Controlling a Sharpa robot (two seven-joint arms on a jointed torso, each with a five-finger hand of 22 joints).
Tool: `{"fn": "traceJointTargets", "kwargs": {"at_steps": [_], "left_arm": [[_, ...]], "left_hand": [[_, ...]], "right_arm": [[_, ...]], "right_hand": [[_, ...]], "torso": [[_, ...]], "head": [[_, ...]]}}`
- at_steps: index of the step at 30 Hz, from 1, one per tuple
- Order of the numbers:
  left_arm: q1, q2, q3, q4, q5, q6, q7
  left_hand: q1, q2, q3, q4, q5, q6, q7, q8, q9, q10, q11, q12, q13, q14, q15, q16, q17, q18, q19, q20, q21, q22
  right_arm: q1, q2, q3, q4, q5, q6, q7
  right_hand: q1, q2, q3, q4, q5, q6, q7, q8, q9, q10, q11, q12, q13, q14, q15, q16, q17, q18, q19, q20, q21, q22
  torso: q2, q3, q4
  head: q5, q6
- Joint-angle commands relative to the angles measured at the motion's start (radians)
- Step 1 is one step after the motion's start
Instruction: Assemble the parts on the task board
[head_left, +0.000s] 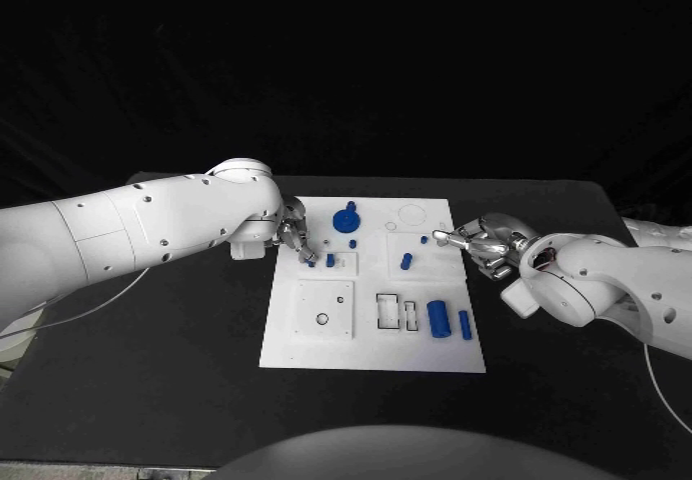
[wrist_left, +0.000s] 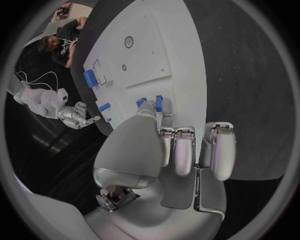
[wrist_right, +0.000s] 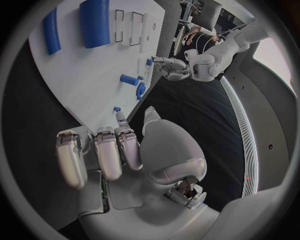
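The white task board lies mid-table. My left hand reaches over its left middle, most fingers curled. Its thumb and one finger pinch a small blue peg standing upright at the board, with a second small blue piece just beside it. My right hand is at the board's right edge, fingers curled, with one fingertip pointing toward a tiny blue peg that stands on the board. A blue knob stands near the far edge and a short blue piece lies mid-board.
A thick blue cylinder and a slim blue bar lie at the board's near right, next to rectangular slots. A square plate with a small hole occupies the near left. Black table surrounds the board.
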Motion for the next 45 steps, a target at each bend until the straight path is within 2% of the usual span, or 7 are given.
{"fn": "traceJointTargets", "kwargs": {"at_steps": [1,14,25,30,33,37,45], "left_arm": [[-0.002,0.0,-0.001,-0.001,-0.008,-0.017,0.009],[-0.002,-0.002,0.0,0.0,-0.009,-0.025,0.025],[-0.002,0.0,0.0,-0.001,-0.009,-0.01,0.022],[-0.002,0.002,0.0,0.0,-0.009,-0.005,0.02],[-0.002,0.003,-0.001,-0.001,-0.009,-0.001,0.02],[-0.002,0.004,-0.001,-0.002,-0.007,0.007,0.017],[-0.002,0.007,-0.001,-0.005,-0.006,0.015,0.018]], "left_hand": [[0.025,0.034,0.008,-0.001,0.006,0.006,-0.002,0.004,0.002,0.126,-0.022,-0.004,0.193,0.108,-0.005,0.003,0.263,-0.008,0.103,0.005,0.002,0.263],[0.022,0.032,0.009,-0.001,0.005,0.007,-0.002,0.004,0.002,0.126,-0.021,-0.004,0.193,0.108,-0.005,0.003,0.263,-0.008,0.103,0.005,0.002,0.263],[0.022,0.032,0.01,-0.001,0.005,0.007,-0.001,0.004,0.002,0.126,-0.021,-0.004,0.193,0.108,-0.005,0.003,0.263,-0.008,0.103,0.005,0.002,0.263],[0.021,0.032,0.011,-0.001,0.005,0.007,-0.001,0.004,0.002,0.126,-0.021,-0.004,0.193,0.108,-0.005,0.003,0.263,-0.008,0.103,0.005,0.002,0.263],[0.021,0.032,0.011,-0.001,0.005,0.007,-0.001,0.004,0.002,0.126,-0.021,-0.004,0.193,0.108,-0.005,0.003,0.263,-0.008,0.103,0.005,0.002,0.263],[0.02,0.033,0.013,-0.001,0.004,0.007,-0.001,0.004,0.003,0.126,-0.021,-0.004,0.193,0.108,-0.004,0.003,0.263,-0.008,0.103,0.005,0.002,0.263],[0.017,0.029,0.017,-0.001,-0.001,0.006,-0.001,0.004,0.003,0.126,-0.02,-0.004,0.193,0.108,-0.004,0.003,0.263,-0.008,0.103,0.006,0.002,0.263]], "right_arm": [[-0.001,-0.001,0.0,0.001,-0.008,0.003,0.006],[-0.001,-0.001,0.0,-0.001,-0.008,0.002,0.006],[-0.001,-0.001,0.0,0.0,-0.008,0.003,0.005],[-0.001,0.0,0.0,0.001,-0.008,0.004,0.005],[-0.001,-0.001,0.0,0.001,-0.008,0.003,0.005],[-0.001,-0.001,0.0,0.001,-0.008,0.003,0.005],[-0.001,0.0,0.0,0.001,-0.008,0.003,0.005]], "right_hand": [[0.004,0.007,-0.004,-0.002,0.006,-0.008,0.011,0.006,0.001,0.107,0.006,0.004,0.263,0.104,0.007,0.004,0.263,-0.007,0.105,0.004,0.004,0.263],[0.005,0.009,-0.005,-0.002,0.009,-0.009,0.012,0.007,0.001,0.107,0.007,0.004,0.263,0.104,0.007,0.004,0.263,-0.007,0.105,0.004,0.004,0.263],[0.005,0.009,-0.005,-0.002,0.009,-0.009,0.012,0.007,0.001,0.107,0.007,0.004,0.263,0.104,0.007,0.004,0.263,-0.007,0.105,0.004,0.004,0.263],[0.005,0.009,-0.005,-0.002,0.009,-0.009,0.012,0.007,0.001,0.107,0.007,0.004,0.263,0.104,0.007,0.004,0.263,-0.007,0.105,0.004,0.004,0.263],[0.006,0.009,-0.005,-0.002,0.009,-0.009,0.012,0.007,0.001,0.107,0.007,0.004,0.263,0.104,0.007,0.004,0.263,-0.007,0.105,0.004,0.004,0.263],[0.006,0.009,-0.005,-0.002,0.009,-0.009,0.012,0.007,0.001,0.107,0.007,0.004,0.263,0.104,0.007,0.004,0.263,-0.007,0.105,0.004,0.004,0.263],[0.006,0.009,-0.005,-0.002,0.009,-0.009,0.012,0.007,0.001,0.107,0.007,0.004,0.263,0.104,0.007,0.004,0.263,-0.007,0.105,0.004,0.004,0.263]], "torso": [[0.0,0.0008,0.0006],[0.0,-0.0001,-0.0011],[0.0,0.0013,0.0003],[0.0,0.0001,0.0],[0.0,0.0009,-0.0001],[-0.001,0.0014,0.0003],[-0.001,0.0018,0.0003]], "head": [[-0.002,-0.001],[-0.003,-0.005],[0.001,-0.004],[-0.003,-0.006],[-0.002,-0.002],[-0.006,-0.004],[-0.004,-0.006]]}}
